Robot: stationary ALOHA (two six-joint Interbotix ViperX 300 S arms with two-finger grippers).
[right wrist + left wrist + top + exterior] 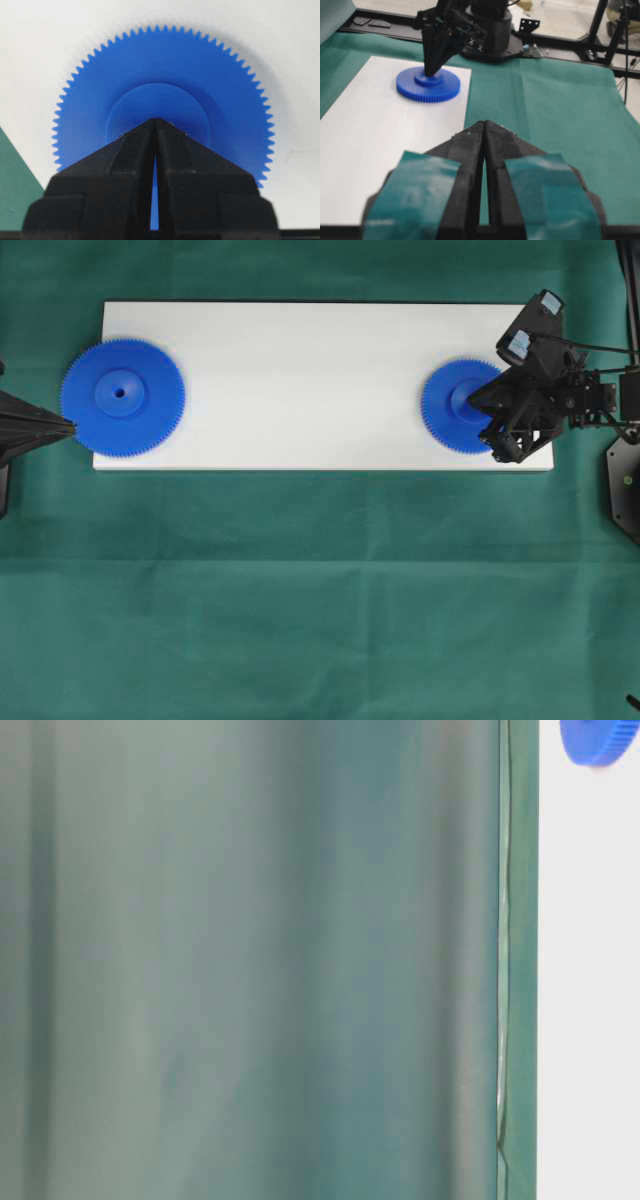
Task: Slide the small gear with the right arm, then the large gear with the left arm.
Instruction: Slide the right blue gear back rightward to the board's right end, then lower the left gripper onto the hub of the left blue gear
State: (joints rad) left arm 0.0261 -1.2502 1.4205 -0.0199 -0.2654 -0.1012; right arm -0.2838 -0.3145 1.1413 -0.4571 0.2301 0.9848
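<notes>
Right gripper (pixel 482 408), fingers pressed together into a wedge, rests its tip on the hub of the small gear (pixel 452 406) at the white board's (pixel 300 380) right end (large gear (pixel 122 397) far left): push level, steady, centred on hub.

a white rectangular board (pixel 300 380) lies flat on a green cloth (pixel 300 600), its long sides running across the overhead view. the cloth shows on every side of the board and carries faint fold creases below it. in the left wrist view a black metal frame (pixel 570 57) runs along the cloth's far edge, well beyond the board, with upright black posts (pixel 597 22) rising from it.
</notes>
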